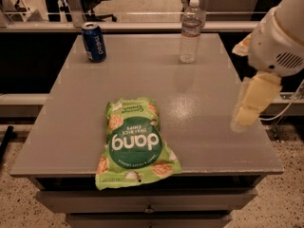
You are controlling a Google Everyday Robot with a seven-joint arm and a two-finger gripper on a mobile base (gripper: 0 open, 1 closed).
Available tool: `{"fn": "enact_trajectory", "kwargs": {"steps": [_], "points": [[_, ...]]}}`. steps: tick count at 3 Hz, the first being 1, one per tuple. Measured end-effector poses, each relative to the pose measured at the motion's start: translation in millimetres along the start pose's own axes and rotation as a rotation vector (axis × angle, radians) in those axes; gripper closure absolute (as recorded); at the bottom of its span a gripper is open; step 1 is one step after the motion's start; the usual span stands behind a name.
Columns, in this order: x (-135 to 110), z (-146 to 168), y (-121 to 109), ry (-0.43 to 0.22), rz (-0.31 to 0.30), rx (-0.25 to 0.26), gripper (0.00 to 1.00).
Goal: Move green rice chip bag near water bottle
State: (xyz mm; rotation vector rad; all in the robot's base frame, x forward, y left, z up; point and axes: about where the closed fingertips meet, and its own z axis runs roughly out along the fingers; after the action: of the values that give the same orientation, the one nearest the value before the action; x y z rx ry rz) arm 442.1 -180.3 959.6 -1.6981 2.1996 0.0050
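Observation:
The green rice chip bag lies flat at the table's front edge, left of centre, its "dang" circle facing up and its lower end hanging slightly over the edge. The water bottle stands upright at the back of the table, right of centre. My gripper hangs from the white arm over the table's right edge, pointing down. It is well to the right of the bag, in front of the bottle, and touches neither.
A blue soda can stands at the back left of the grey table. Drawers sit under the table's front edge. A rail and chair legs lie behind the table. A cable hangs at the right.

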Motion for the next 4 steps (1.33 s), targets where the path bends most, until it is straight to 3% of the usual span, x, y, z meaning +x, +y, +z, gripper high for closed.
{"fn": "enact_trajectory", "kwargs": {"steps": [2,3,4], "points": [[-100.5,85.4,31.8,-0.233,0.041,-0.183,0.00],[-149.0,111.6,43.0,-0.392,0.070,-0.277,0.00],[-169.1,120.9,53.1,-0.467,0.095,-0.323,0.00]]}}
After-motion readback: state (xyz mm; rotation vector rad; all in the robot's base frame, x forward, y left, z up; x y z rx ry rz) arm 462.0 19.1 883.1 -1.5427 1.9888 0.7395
